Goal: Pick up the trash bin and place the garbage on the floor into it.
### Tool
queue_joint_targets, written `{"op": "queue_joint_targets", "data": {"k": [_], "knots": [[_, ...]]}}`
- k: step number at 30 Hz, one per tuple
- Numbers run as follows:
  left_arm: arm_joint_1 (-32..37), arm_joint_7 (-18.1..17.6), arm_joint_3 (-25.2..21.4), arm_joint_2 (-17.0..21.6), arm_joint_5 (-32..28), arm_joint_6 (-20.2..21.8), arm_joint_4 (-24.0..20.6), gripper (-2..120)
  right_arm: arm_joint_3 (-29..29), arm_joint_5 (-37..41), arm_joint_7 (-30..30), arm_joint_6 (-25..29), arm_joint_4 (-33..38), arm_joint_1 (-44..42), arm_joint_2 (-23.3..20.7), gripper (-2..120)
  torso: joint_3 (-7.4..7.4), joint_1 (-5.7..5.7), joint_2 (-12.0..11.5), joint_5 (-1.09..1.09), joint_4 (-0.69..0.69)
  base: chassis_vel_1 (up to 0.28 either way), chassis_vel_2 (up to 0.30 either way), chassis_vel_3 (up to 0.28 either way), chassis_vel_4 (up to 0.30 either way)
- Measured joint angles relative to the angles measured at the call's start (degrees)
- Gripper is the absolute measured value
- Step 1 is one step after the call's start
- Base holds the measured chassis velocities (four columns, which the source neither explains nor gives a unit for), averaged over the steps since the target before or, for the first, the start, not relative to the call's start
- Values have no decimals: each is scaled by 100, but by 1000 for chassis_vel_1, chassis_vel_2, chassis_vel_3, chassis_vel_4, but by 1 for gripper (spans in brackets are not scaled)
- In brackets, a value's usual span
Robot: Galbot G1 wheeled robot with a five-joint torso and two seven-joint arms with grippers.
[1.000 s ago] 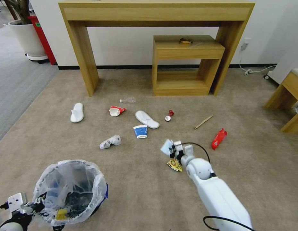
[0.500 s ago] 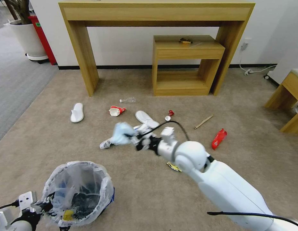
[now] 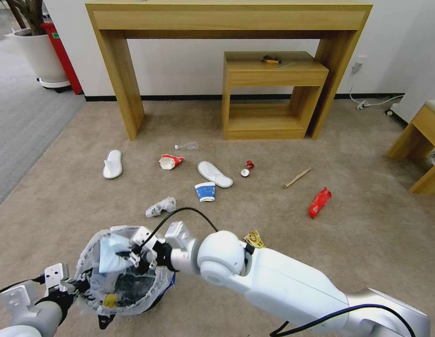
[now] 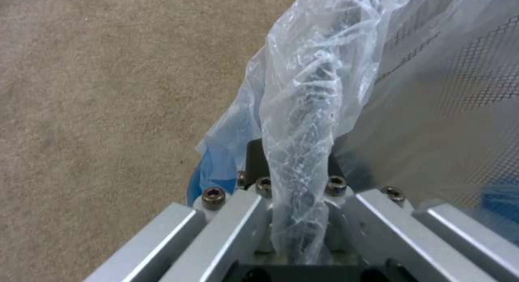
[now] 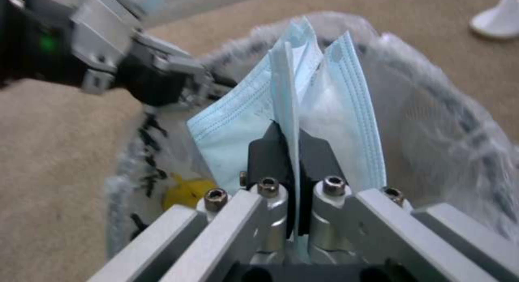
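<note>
Small round black trash bin [image 3: 154, 292] with its crinkly white bag liner sits near-left on the beige carpet floor [image 3: 367, 224], its rim pinched tight by the left gripper [image 3: 79, 286]. Over its mouth the right gripper [image 3: 133, 252] is clenched on a pale blue face mask [image 3: 110, 252]. Farther off lie two white slippers [image 3: 112, 164], a blue cup [image 3: 205, 192] and a red wrapper [image 3: 319, 202], with wooden tables [image 3: 226, 18] behind

Both arms low, both grippers clamped.
The right gripper [image 3: 131, 252] reaches across to the robot's left, arm stretched level, black fingers [image 5: 270, 152] pinched together. The left gripper [image 3: 77, 286] sits low at left, jaws closed too.
</note>
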Motion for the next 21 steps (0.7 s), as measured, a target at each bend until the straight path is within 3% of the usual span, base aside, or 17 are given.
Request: {"op": "queue_joint_targets", "data": {"k": [5, 7, 11, 16, 20, 21], "knots": [[36, -3, -1, -9, -1, 0, -14, 0, -3, 115, 305, -262, -39, 0, 165, 24, 0, 0, 0, 1, 1, 0, 0, 0, 0], [43, -5, -1, -10, 0, 0, -26, 0, -3, 120, 334, -269, -51, 1, 185, 26, 0, 0, 0, 0, 0, 0, 0, 0, 0], [74, -7, -24, -23, -4, -1, -91, 0, 8, 123, 432, -272, -63, -8, 203, 46, 0, 0, 0, 1, 0, 0, 0, 0, 0], [67, -6, -69, -32, -14, -4, -92, 0, 46, 106, 554, -124, -2, -56, 156, 62, 0, 0, 0, 1, 0, 0, 0, 0, 0], [96, 24, -153, -47, -26, -7, -92, 0, 587, 5, 700, 69, 218, -150, -47, 80, 0, 0, 0, 2, 1, 0, 0, 0, 0], [96, 24, -153, -47, -26, -7, -92, 0, 587, 5, 700, 69, 218, -150, -47, 80, 0, 0, 0, 2, 1, 0, 0, 0, 0]]}}
